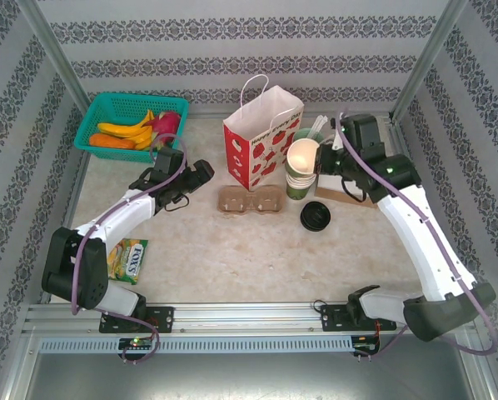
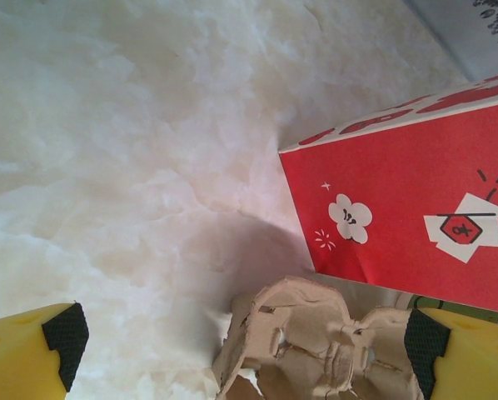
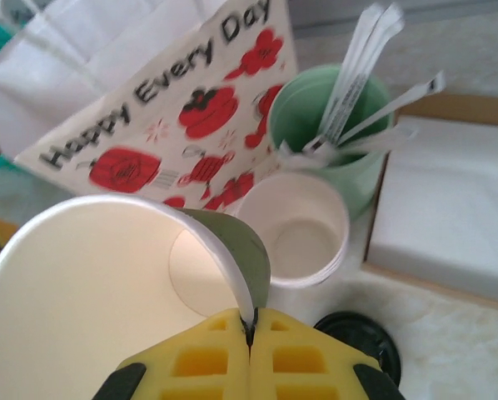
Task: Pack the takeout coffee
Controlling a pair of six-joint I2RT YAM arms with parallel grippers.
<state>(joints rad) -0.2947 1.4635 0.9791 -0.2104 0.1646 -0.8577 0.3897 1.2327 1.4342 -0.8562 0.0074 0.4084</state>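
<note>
The right gripper [image 3: 251, 327] is closed. Its yellow fingers [image 3: 191, 362] pinch the wall of a lidless dark-green paper cup with a cream inside [image 3: 91, 283] and hold it clear of the table. Seen from above, that cup [image 1: 303, 154] hangs over a nested stack of cream-and-green paper cups [image 1: 296, 187], with the gripper [image 1: 320, 160] at its right side. The round black plastic lid [image 1: 316, 217] lies on the pale table [image 1: 232, 250] just in front of the stack, apart from the held cup. Behind the stack stands a pale mint cup [image 3: 361, 179] of white wrapped utensils [image 3: 357, 67]. To its left is a white paper bag printed with red fruit [image 1: 261, 133].

The left gripper [image 2: 241, 333] has its jaws spread wide and holds nothing. A brown moulded-cardboard two-cup carrier [image 2: 316, 350] lies ahead of it, beside the bag's red side. From above, this gripper [image 1: 201, 173] sits left of the carrier [image 1: 251, 198], not touching it.
</note>
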